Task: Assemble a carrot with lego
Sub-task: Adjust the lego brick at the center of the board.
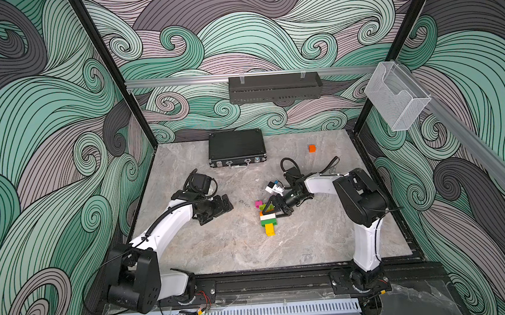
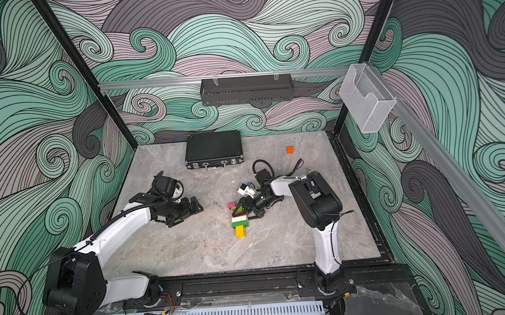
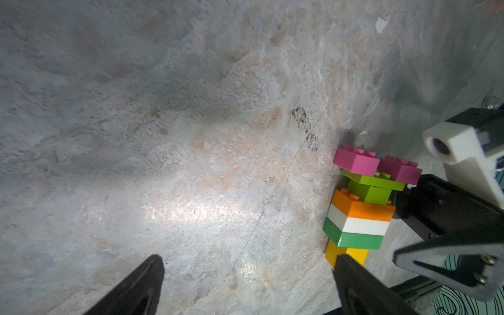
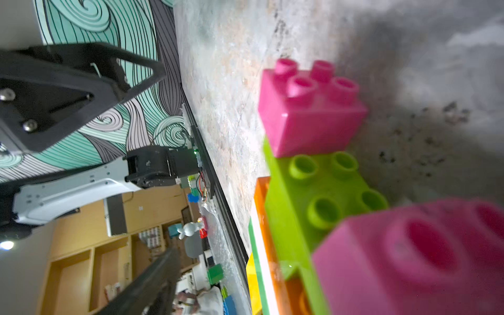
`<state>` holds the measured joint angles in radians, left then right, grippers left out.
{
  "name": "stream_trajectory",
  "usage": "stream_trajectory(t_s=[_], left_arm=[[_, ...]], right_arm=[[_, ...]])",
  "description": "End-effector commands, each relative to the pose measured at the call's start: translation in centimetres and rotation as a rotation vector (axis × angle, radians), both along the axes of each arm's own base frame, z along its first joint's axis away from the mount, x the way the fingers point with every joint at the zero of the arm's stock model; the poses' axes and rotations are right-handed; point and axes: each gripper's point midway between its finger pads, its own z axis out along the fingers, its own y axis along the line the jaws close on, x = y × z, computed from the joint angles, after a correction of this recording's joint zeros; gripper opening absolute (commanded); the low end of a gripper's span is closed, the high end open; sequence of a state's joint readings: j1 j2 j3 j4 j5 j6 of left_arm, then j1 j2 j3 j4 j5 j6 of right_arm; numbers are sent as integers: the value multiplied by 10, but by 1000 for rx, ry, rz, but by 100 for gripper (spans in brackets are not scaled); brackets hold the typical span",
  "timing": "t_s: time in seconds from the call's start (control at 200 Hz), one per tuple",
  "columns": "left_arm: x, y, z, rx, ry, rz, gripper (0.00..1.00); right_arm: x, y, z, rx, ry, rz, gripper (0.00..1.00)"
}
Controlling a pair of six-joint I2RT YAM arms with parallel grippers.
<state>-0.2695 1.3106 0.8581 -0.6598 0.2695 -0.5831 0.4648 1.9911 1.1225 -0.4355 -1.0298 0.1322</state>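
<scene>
Setting: Swirling teal, grey and mauve waves cover the walls (image 1: 29, 119) around a grey marbled table (image 1: 312, 245), which we see from above in both top views.
Carrot: we find the carrot (image 1: 268, 218), a tapered stack of lego bricks, lying flat on the table just right of frame centre. Its yellow tip (image 1: 269, 229) points toward the lower edge of the frame.
Bands: in the left wrist view we read, from narrow end to wide end, yellow, a dark green band (image 3: 354, 237), a white band (image 3: 357, 222), an orange band (image 3: 362, 208), lime bricks (image 3: 371, 191), then two pink bricks (image 3: 357, 163) side by side.
Right gripper: the right gripper (image 1: 272, 212) reaches in from the right of the frame to the carrot's lime and pink end. Its jaws stand wide apart and are not clamped on any brick. We cannot tell whether one of them touches the stack.
Left gripper: the left gripper (image 1: 226, 208) sits left of centre, apart from the carrot. Its jaws are spread wide with only bare table between them.
Orange cube: a small orange cube (image 1: 312, 148) stands alone toward the table's upper right.
Briefcase: a closed black briefcase (image 1: 236, 147) lies flat at the table's upper centre edge.
Back wall: a black tray (image 1: 275, 86) hangs from a silver rail, and a clear holder (image 1: 396, 96) sits at upper right.
</scene>
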Motion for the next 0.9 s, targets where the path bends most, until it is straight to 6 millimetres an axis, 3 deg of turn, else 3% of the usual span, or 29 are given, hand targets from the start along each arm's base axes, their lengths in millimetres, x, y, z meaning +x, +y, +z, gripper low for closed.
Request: stream_trajectory(t_s=[0.0,0.48,0.705,0.896], left_arm=[[2,5,9,14,-24,3,98],[1,5,11,16,-30,0,98],[12,9,17,60,-68,-25,98],[31,37,32,238,-176,1,98]], right_arm=[[-2,-33,-40,-242,2,-42,100],[-6,-74,-31,-470,-71,-32,100],[18,-91,3,-524,-301,-60,100],[48,-107,38,-496,-516,-137,100]])
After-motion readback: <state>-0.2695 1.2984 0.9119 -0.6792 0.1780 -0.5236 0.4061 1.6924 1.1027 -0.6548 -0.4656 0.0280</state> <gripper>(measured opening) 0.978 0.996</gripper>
